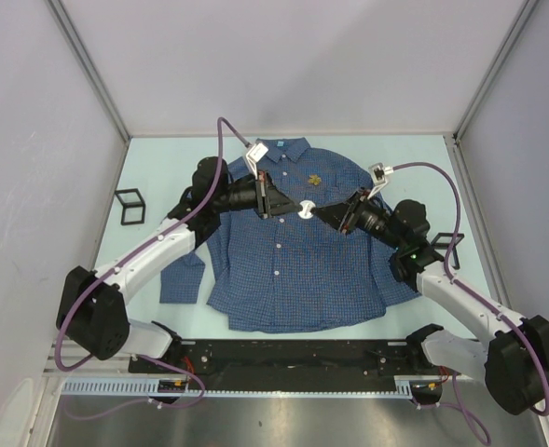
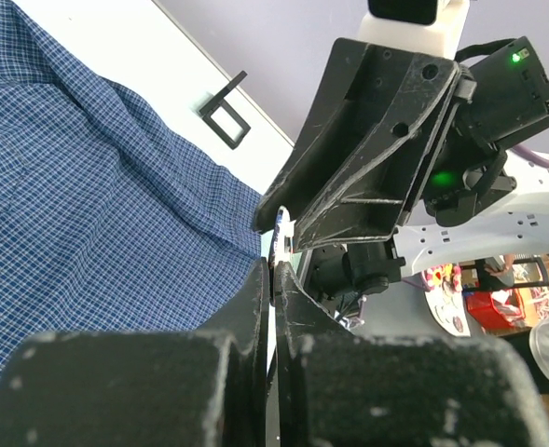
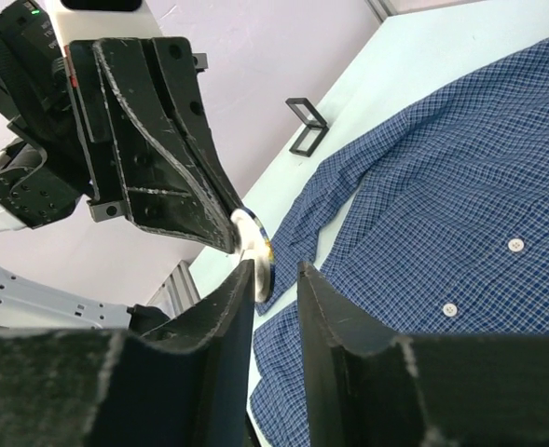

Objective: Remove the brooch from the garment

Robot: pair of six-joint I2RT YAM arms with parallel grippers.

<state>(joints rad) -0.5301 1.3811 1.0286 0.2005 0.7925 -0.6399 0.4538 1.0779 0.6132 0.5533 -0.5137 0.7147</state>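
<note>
**A:** Where is the brooch (image 1: 315,179)?

**B:** On the shirt (image 1: 293,270), which lies flat on the table (image 1: 162,168) with its collar at the far side. The brooch sits on the chest, just right of the button line and a little to the near side of the collar. It shows as a tiny gold flower shape.

**A:** And the arms?

**B:** Both reach in over the middle of the shirt and meet tip to tip, on the near side of the brooch and not touching it. The left gripper (image 1: 297,209) comes in from the left, the right gripper (image 1: 319,211) from the right.

**A:** Is anything held?

**B:** A small pale disc (image 1: 308,210) sits flat between the two tips. The left fingers (image 2: 246,317) are pressed nearly together with only a thin slit between them, and the disc looks pinched at their ends (the right wrist view shows it against those ends too). The right fingers (image 3: 223,317) stand a narrow gap apart, with the disc's edge at the mouth of that gap. Whether they touch it I cannot tell.

**A:** Anything else on the table?

**B:** A small black frame (image 1: 130,207), to the left of the shirt.
</note>
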